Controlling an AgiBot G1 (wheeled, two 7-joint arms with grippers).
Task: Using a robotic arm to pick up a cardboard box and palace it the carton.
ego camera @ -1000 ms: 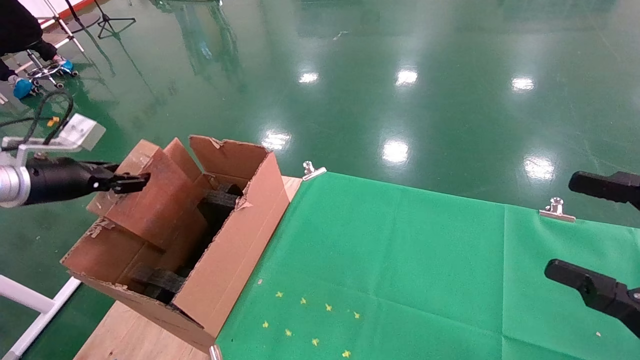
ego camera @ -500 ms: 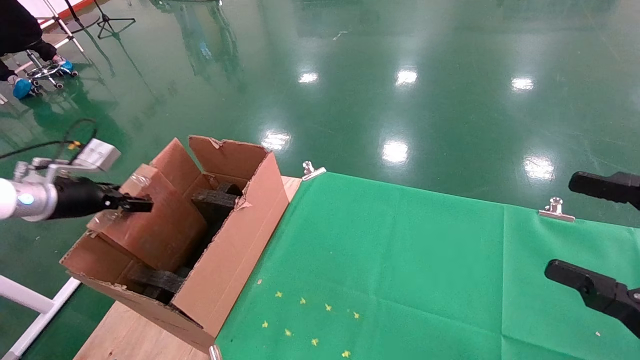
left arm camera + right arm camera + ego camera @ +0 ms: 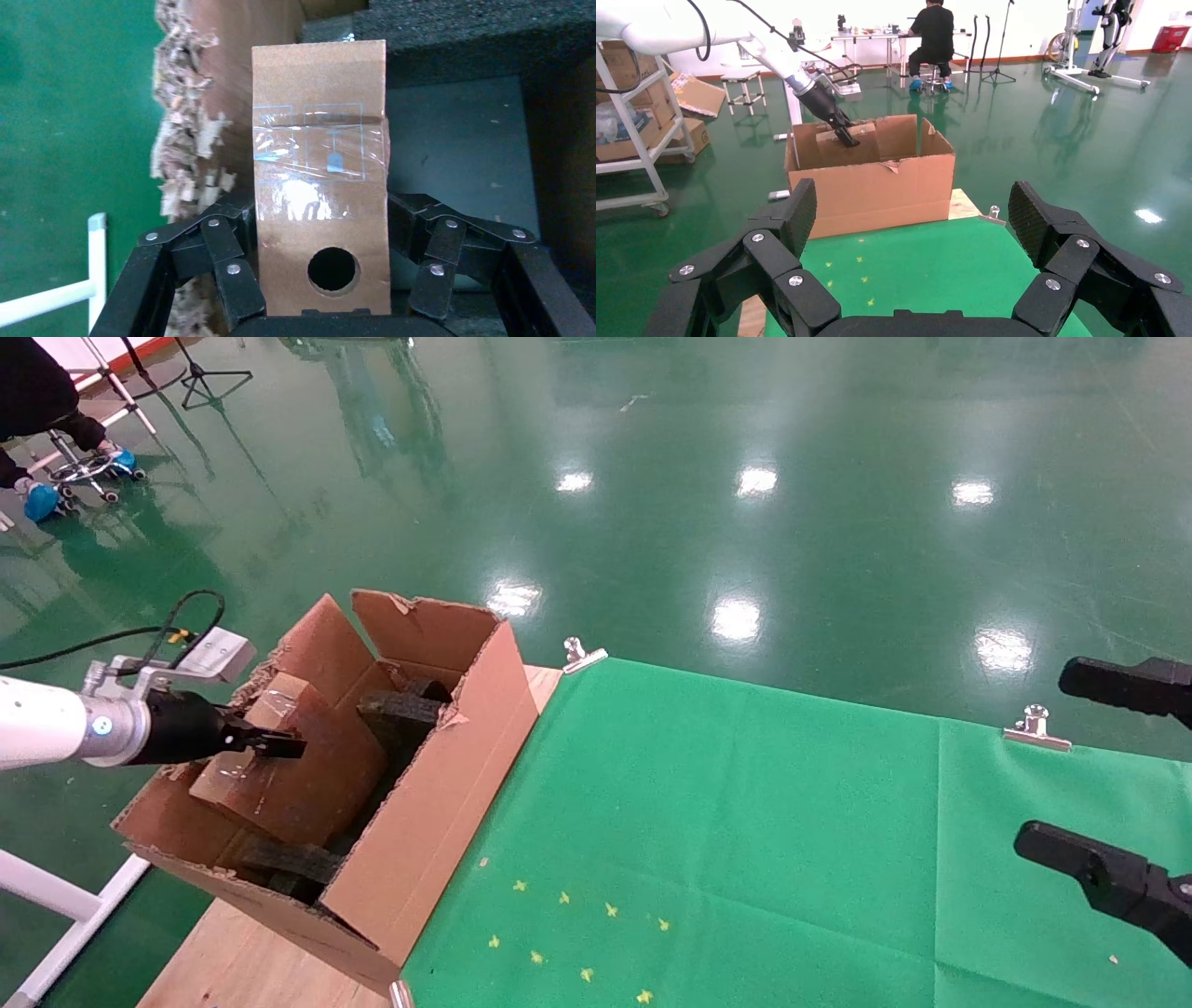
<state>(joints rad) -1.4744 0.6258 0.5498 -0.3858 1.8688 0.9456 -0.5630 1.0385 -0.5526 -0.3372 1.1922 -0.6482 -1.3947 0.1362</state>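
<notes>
Left arm, the white one with silver wrist block and black two-finger linkage gripper (image 3: 279, 744), has dropped over the last second: it was level with the top of the flaps, now the fingers sit inside the mouth of the large brown corrugated carton with torn flaps (image 3: 438, 803). The small reddish-brown sealed cardboard box with clear tape on top (image 3: 289, 766) came down with it, and most of it is now below the carton rim, tilted, over the black foam pieces (image 3: 410, 710). Left wrist view shows the jaws closed on both sides of the small box (image 3: 320, 203), round hole facing the camera, ragged carton wall edge (image 3: 186, 161) just beside it, so it's held and not released. Can't tell if its underside is touching foam yet. Read: transport done, placement mostly done; what's left is probably a bit more descent, open, pull out. Risk is the tilted box wedging on the foam or the torn flap. Right black gripper (image 3: 912, 260) is parked over the green cloth (image 3: 745, 822), well apart, jaws spread wide, nothing in them.
</notes>
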